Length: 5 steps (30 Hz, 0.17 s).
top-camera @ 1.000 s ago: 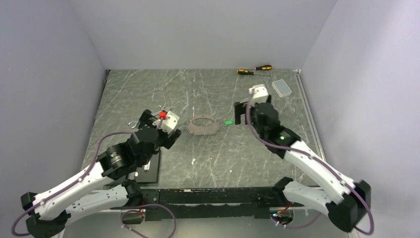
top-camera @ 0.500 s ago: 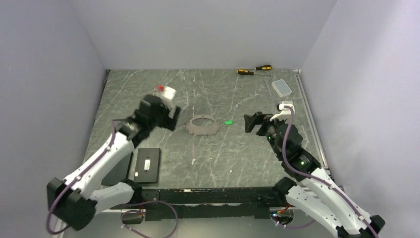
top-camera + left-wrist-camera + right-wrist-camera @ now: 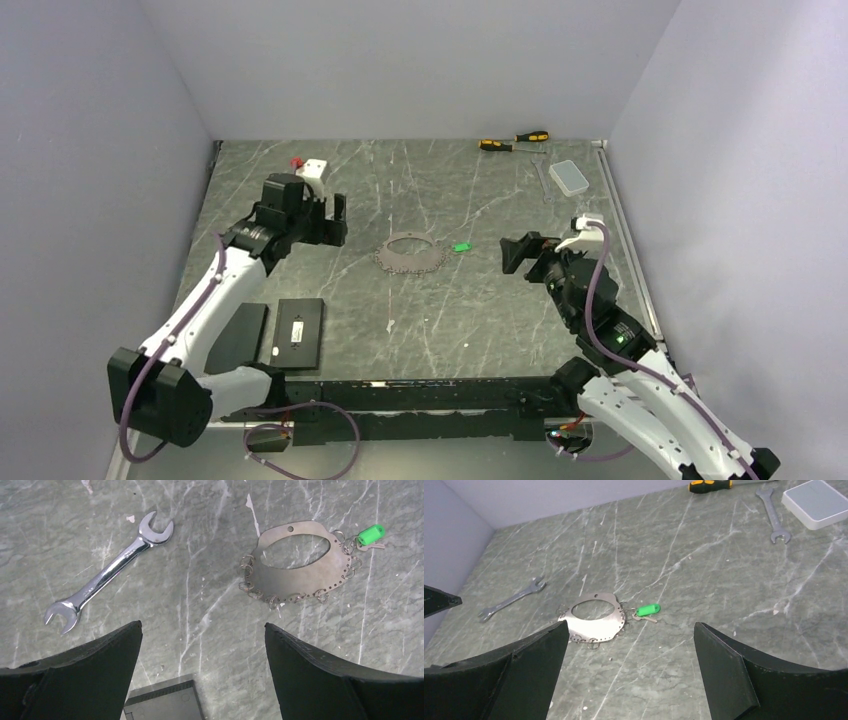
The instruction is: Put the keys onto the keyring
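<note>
Lying well beyond fingers (image 3: pixel 325 675): keyring (image 3: pixel 300 582)

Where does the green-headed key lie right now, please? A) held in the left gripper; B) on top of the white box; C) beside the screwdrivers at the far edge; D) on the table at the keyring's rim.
D: the key lies on the table right at the outer edge of the keyring, while the left gripper and right gripper stand open and empty.
</note>
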{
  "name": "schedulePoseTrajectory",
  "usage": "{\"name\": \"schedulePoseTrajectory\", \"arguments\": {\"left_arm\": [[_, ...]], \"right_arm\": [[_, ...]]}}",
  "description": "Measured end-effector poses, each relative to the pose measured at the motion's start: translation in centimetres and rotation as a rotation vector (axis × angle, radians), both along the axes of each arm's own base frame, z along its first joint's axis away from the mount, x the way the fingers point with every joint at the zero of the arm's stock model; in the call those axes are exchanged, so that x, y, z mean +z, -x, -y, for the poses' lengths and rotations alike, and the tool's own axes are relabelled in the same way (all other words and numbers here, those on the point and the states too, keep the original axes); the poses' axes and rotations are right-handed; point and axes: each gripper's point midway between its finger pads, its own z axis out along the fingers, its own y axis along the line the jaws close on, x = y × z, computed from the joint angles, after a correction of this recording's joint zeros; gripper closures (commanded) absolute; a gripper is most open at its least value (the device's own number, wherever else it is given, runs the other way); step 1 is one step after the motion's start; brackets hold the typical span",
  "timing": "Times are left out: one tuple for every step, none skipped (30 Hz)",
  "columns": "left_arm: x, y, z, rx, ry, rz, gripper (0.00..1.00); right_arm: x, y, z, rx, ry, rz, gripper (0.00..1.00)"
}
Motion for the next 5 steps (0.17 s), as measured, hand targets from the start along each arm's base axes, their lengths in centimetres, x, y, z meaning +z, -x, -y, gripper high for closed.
{"name": "schedulePoseTrajectory", "arguments": {"left_arm": [[0.2,0.2,-0.3,0.008,-0.004,0.008,0.04],[0.5,0.4,-0.5,0.016,-0.007,0.022,0.04],[0.9,0.5,-0.7,0.023,-0.008,0.035,0.05],[1.3,0.6,-0.9,0.03,-0.007,0.051,0.05],[1.7,0.7,-1.0,0.034,-0.006,0.064,0.06]], "right_arm": [[-0.1,0.1,-0.1,0.006,-0.004,0.0,0.0],[-0.2,0.2,-0.1,0.011,-0.006,-0.001,0.0],[-0.3,0.2,-0.2,0.018,-0.007,-0.002,0.0],[-0.5,0.3,-0.3,0.024,-0.008,-0.004,0.0],[-0.6,0.3,-0.4,0.027,-0.007,-0.007,0.0]]}}
